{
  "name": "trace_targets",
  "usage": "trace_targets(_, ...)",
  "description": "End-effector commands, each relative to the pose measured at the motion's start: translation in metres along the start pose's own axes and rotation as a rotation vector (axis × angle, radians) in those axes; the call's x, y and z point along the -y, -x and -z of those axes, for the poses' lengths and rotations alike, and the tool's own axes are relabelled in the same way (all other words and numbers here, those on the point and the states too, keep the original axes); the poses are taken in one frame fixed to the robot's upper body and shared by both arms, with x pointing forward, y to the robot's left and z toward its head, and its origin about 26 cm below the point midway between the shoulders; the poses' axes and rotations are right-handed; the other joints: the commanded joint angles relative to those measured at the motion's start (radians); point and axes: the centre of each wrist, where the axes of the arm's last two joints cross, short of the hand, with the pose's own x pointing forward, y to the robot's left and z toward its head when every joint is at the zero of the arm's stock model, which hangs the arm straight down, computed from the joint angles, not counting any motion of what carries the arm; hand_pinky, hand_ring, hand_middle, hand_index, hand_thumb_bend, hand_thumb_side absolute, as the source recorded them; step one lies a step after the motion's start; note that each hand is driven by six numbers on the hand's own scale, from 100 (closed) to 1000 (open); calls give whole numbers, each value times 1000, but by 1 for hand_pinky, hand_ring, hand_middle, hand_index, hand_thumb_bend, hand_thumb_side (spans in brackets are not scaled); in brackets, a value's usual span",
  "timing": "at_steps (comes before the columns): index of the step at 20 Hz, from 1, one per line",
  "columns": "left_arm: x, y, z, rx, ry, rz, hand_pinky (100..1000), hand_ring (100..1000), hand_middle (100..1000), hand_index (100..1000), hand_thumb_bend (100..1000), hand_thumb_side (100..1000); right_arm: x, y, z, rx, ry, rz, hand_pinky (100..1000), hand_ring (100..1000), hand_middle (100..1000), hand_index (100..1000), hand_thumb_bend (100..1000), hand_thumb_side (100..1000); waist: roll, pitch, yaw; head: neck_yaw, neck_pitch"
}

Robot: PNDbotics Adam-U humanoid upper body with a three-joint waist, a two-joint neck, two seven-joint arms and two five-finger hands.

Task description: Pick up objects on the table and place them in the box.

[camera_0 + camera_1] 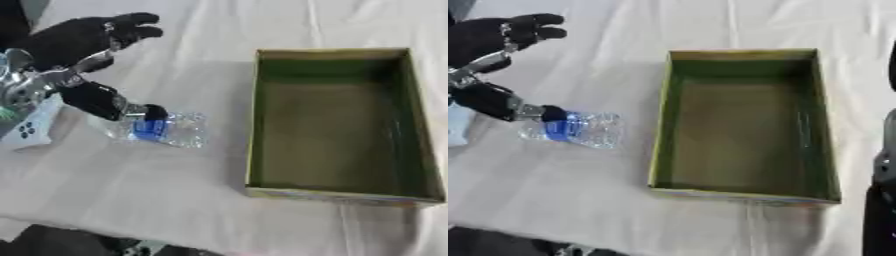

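Observation:
A crumpled clear plastic bottle (pixel 171 129) with a blue label lies on its side on the white cloth, left of the box. My left hand (pixel 74 42) hovers over the bottle's left end, spread wide, fingers (pixel 131 26) pointing to the right. Its thumb (pixel 109 101) reaches down, and its tip is above the bottle near the label. The fingers do not close round the bottle. The cardboard box (pixel 254 150), green inside, stands open at the right with nothing in it. A dark strip of my right arm or hand (pixel 884 200) shows at the right edge.
A white object with dark dots (pixel 31 129) lies at the left edge beside the bottle. White cloth (pixel 131 190) covers the table between the bottle and the front edge. Something dark (pixel 70 242) shows at the bottom left.

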Motion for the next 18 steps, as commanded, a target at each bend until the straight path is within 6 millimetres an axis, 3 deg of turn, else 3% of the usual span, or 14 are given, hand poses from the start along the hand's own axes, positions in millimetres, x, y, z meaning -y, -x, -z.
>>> trace_targets(1,-10,0,0,2,31,65,748,817,1000,1000,764,854,1,-4,4,14,-11,-6,696,802,857,917,100,1000,-2,-19,-1,-7,-1)
trace_targets(9,-8,-2,1,-12,259,93,803,861,1000,1000,767,947,1,-4,4,11,-14,-6,693,800,856,916,100,1000,-3,-17,-1,-6,3)
trace_targets(18,-11,-3,3,-14,501,28,809,860,1000,1000,801,954,1,-4,4,9,-14,-6,692,798,856,917,100,1000,-3,-17,-1,-6,4)
